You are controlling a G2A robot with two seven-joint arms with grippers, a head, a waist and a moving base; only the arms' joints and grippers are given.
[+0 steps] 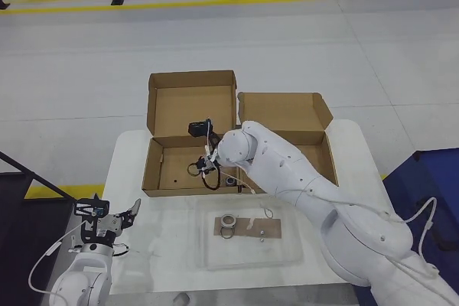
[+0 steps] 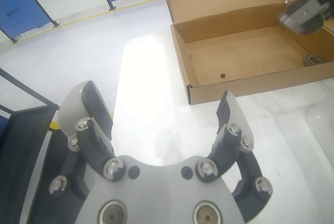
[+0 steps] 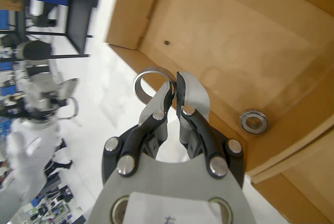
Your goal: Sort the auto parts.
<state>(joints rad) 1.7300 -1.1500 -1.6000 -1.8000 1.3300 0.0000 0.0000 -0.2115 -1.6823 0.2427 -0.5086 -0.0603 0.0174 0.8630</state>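
Two brown cardboard boxes stand open side by side at the far end of the white table (image 1: 138, 252), and we call them the left box (image 1: 154, 164) and the right box (image 1: 321, 157). The right gripper (image 3: 175, 84) hangs over the left box, its fingers clenched on the wall of a smooth steel ring (image 3: 154, 69), which sticks out sideways from the tips. On the floor of that box we see a toothed metal bearing (image 3: 254, 121) lying flat in the corner beside the wall next to the right box, and a small dark bit (image 3: 166, 42) well apart from it. Nearer the robot lies a clear plastic tray (image 1: 283, 252) with a second bearing (image 1: 228, 223) on a brown cardboard strip (image 1: 256, 227). The left gripper (image 2: 159, 94) hovers over the table's near left part, fingers spread wide and holding nothing, well apart from the boxes.
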